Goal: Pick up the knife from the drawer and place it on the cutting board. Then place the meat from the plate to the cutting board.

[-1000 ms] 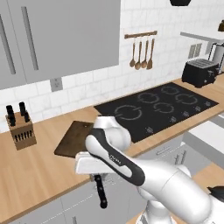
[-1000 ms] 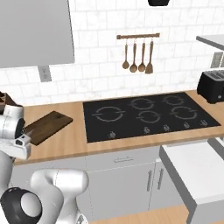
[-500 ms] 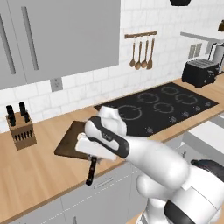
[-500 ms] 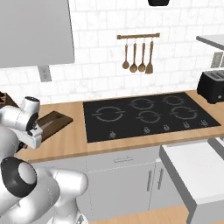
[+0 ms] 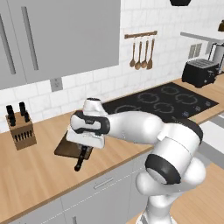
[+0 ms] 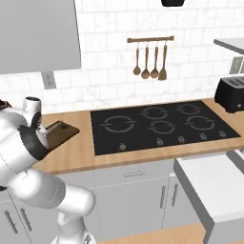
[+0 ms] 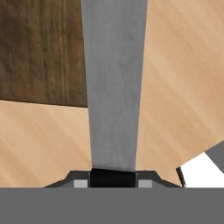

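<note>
Jaws are clamping tight on the knife (image 7: 114,87) at its black handle, blade running straight up the hand view, crossing the edge of the cutting board (image 7: 41,50) and the bare wood counter (image 7: 183,78). In the left base view the gripper (image 5: 83,151) is hanging over the near edge of the cutting board (image 5: 65,146), knife (image 5: 80,160) held roughly level, handle sticking out toward the near edge of the counter. Knife block (image 5: 19,131) is sitting well apart on the left. Hob (image 6: 162,125) is lying right of the board (image 6: 59,133), toaster (image 6: 231,94) at the far end
</note>
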